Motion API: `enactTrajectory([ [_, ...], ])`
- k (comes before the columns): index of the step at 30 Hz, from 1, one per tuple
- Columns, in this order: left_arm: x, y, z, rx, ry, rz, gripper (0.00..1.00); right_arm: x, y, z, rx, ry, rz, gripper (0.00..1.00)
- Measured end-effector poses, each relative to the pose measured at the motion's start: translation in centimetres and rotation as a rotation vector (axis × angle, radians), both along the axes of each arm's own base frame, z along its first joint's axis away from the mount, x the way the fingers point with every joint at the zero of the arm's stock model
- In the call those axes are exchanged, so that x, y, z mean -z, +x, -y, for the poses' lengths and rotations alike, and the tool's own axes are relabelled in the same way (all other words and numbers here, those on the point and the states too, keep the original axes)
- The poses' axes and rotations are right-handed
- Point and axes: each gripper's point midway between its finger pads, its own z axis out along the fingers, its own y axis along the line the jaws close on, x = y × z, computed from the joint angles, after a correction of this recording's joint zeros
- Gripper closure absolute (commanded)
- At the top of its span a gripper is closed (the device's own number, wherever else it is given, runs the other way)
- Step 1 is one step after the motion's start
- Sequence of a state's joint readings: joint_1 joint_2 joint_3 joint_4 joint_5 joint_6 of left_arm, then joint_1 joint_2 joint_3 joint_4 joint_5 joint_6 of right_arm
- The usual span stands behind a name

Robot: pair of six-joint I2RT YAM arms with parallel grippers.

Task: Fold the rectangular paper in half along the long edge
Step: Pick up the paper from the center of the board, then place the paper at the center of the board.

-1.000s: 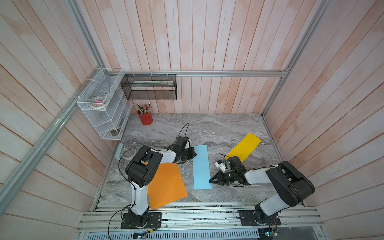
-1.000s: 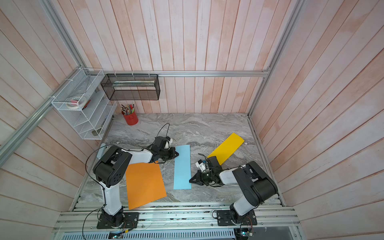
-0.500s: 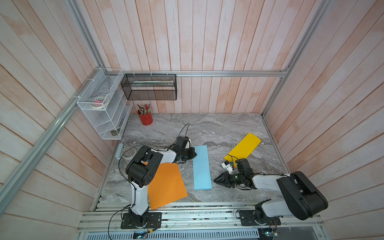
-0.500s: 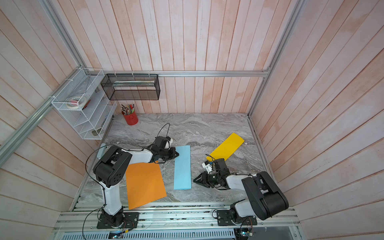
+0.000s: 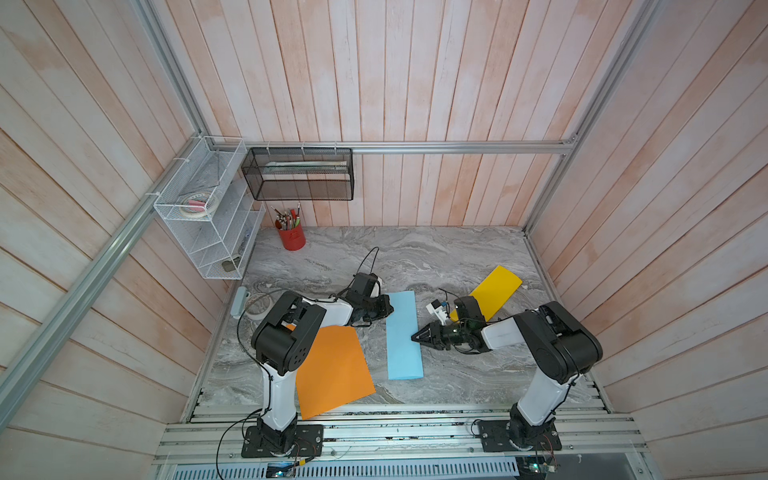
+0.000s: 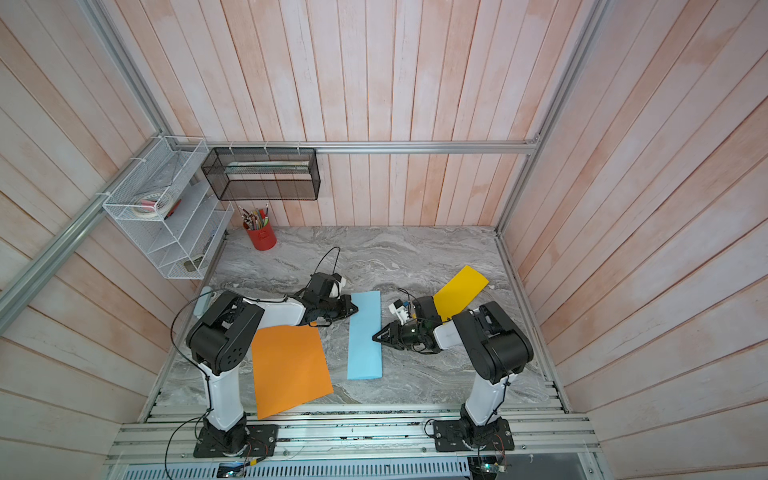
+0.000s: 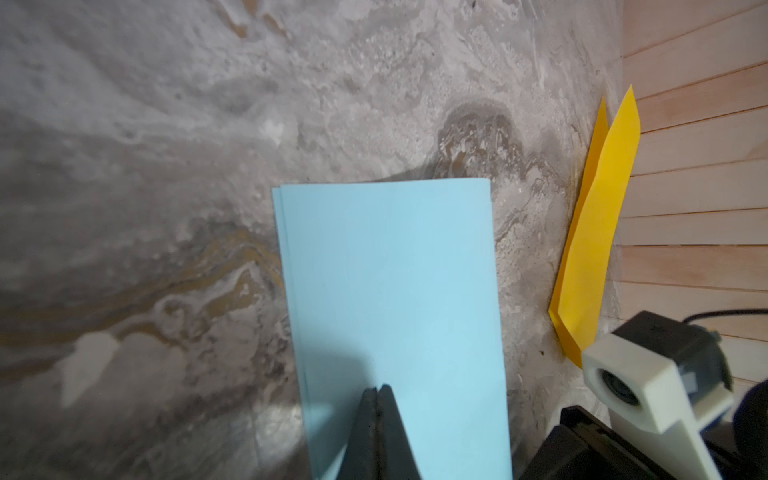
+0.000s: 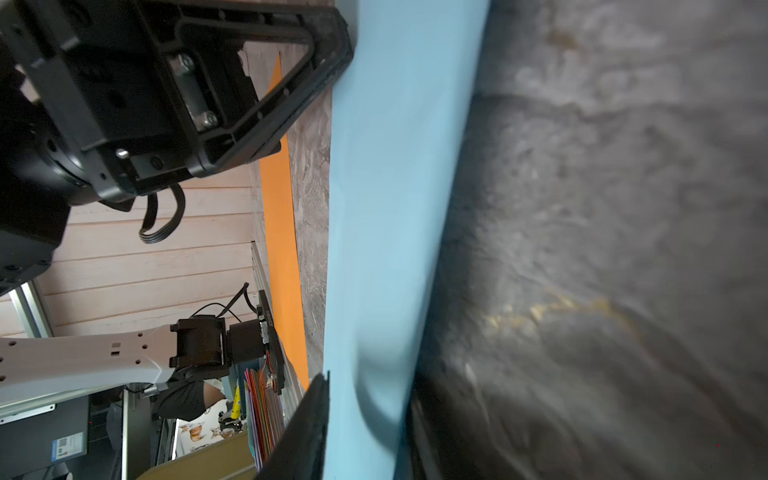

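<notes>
The blue paper (image 5: pixel 403 357) lies folded, long and thin, in the middle of the tabletop (image 5: pixel 436 257). The left hand (image 5: pixel 389 309), fingers pressed together, pushes on its 10 o'clock side. The right hand (image 5: pixel 416 337) sits at its 3 o'clock edge, fingers a little apart around it.

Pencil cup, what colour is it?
The pencil cup is red, seen best in a top view.

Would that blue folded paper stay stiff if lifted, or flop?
Probably flops: the blue paper is just two thin layers lying flat. Likely very light, and it may slide on the smooth marble tabletop when pushed.
</notes>
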State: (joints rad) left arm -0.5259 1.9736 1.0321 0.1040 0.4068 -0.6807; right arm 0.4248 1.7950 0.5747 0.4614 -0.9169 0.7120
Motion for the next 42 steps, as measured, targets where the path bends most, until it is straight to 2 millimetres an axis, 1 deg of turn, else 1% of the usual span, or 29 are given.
enactTrajectory([
  [2,0.0,0.0,0.0,-0.001,0.0,0.0,1.0,0.1,0.2,-0.4,-0.003,-0.008,0.003,0.9],
  [6,-0.2,-0.2,-0.1,-0.002,0.003,-0.003,1.0,0.4,0.2,-0.3,0.009,-0.025,-0.007,1.0],
  [12,-0.4,-0.9,-0.8,-0.01,0.031,-0.035,1.0,0.5,0.3,-0.2,0.012,-0.03,-0.01,1.0],
  [13,-0.6,-1.0,-1.0,-0.012,0.036,-0.039,0.92,0.5,0.3,-0.2,0.013,-0.031,-0.011,1.0],
  [14,-1.0,-1.0,-1.1,-0.014,0.037,-0.038,0.79,0.5,0.4,-0.2,0.013,-0.033,-0.012,1.0],
  [15,-1.8,-0.9,-1.3,-0.02,0.033,-0.027,0.66,0.3,0.5,-0.3,0.014,-0.034,-0.013,1.0],
  [16,-2.8,-0.7,-1.4,-0.024,0.027,-0.009,0.58,0.2,0.8,-0.4,0.014,-0.034,-0.012,1.0],
  [17,-4.5,-0.2,-1.5,-0.03,0.011,0.022,0.5,-0.2,1.2,-0.6,0.014,-0.033,-0.007,1.0],
  [19,-9.4,0.9,-1.7,-0.044,-0.042,0.122,0.4,-1.1,2.4,-0.9,0.018,-0.023,0.015,1.0],
  [20,-12.6,1.4,-1.9,-0.051,-0.076,0.189,0.31,-1.7,3.2,-0.9,0.025,-0.017,0.029,1.0],
  [21,-15.9,1.8,-2.2,-0.061,-0.113,0.263,0.27,-2.4,4.1,-0.8,0.037,-0.013,0.043,1.0],
  [23,-22.4,1.8,-3.2,-0.081,-0.181,0.411,0.24,-3.7,6.1,0.2,0.074,-0.007,0.073,1.0],
  [24,-25.3,1.5,-3.9,-0.093,-0.21,0.477,0.24,-4.5,7.3,1.0,0.101,-0.004,0.093,1.0],
  [25,-27.1,1.1,-4.4,-0.103,-0.226,0.521,0.24,-5.2,8.3,1.9,0.127,-0.001,0.107,1.0],
  [26,-29.0,0.6,-5.1,-0.116,-0.243,0.567,0.24,-5.9,9.5,3.2,0.165,0.004,0.125,1.0],
  [27,-30.1,0.1,-5.7,-0.127,-0.253,0.596,0.24,-6.6,10.6,4.6,0.205,0.009,0.138,1.0],
  [28,-30.6,-0.3,-6.2,-0.139,-0.254,0.612,0.24,-7.0,11.5,6.0,0.243,0.012,0.147,1.0],
  [29,-30.5,-0.7,-6.7,-0.15,-0.251,0.617,0.24,-7.2,12.4,7.6,0.287,0.014,0.152,1.0],
  [30,-29.8,-1.0,-7.2,-0.163,-0.24,0.61,0.24,-7.3,13.2,9.2,0.332,0.015,0.148,1.0],
  [31,-28.9,-1.3,-7.5,-0.171,-0.227,0.595,0.24,-7.3,13.8,10.4,0.369,0.017,0.142,1.0],
  [33,-26.0,-1.6,-7.9,-0.182,-0.192,0.539,0.24,-7.1,14.7,12.7,0.444,0.024,0.132,1.0],
  [35,-23.0,-2.1,-8.3,-0.194,-0.157,0.472,0.24,-6.6,15.1,14.1,0.5,0.033,0.113,1.0],
  [37,-21.0,-2.5,-8.7,-0.2,-0.131,0.42,0.25,-5.8,15.2,15.1,0.55,0.032,0.087,1.0],
  [39,-20.0,-2.8,-8.9,-0.204,-0.115,0.395,0.26,-4.9,15.5,16.2,0.604,0.02,0.06,1.0],
  [41,-19.8,-2.9,-9.0,-0.206,-0.109,0.388,0.28,-4.4,15.9,17.3,0.652,0.004,0.047,1.0],
  [42,-19.8,-2.9,-9.0,-0.208,-0.108,0.389,0.29,-4.2,16.1,17.9,0.675,-0.005,0.045,0.95],
])
